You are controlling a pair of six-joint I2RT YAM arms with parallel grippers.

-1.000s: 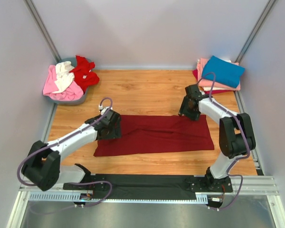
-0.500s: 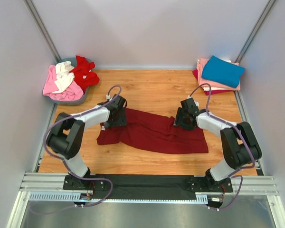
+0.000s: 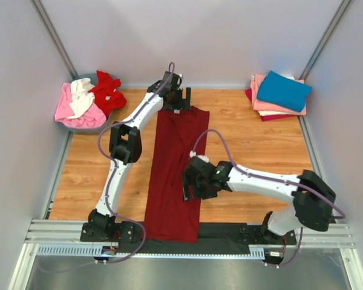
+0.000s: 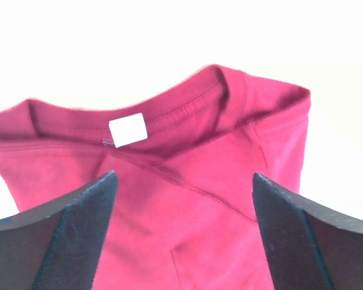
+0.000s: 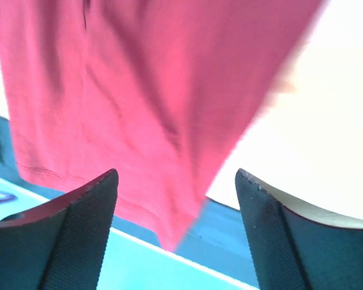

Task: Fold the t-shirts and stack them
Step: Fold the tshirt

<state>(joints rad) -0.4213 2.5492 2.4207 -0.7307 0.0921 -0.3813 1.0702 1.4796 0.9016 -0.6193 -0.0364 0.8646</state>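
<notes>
The maroon shirt [image 3: 172, 175] lies as a long, narrow strip down the middle of the table [image 3: 254, 121], with its collar [image 4: 187, 109] at the far end and its hem reaching the black rail [image 3: 242, 229]. My left gripper [image 3: 176, 99] hovers at the collar, fingers spread, holding nothing. My right gripper [image 3: 189, 183] sits over the strip's right edge, fingers likewise apart. I judge the cloth light, limp and apt to sag or slide. It is best pinched at the collar corners and the hem, through all layers.
</notes>
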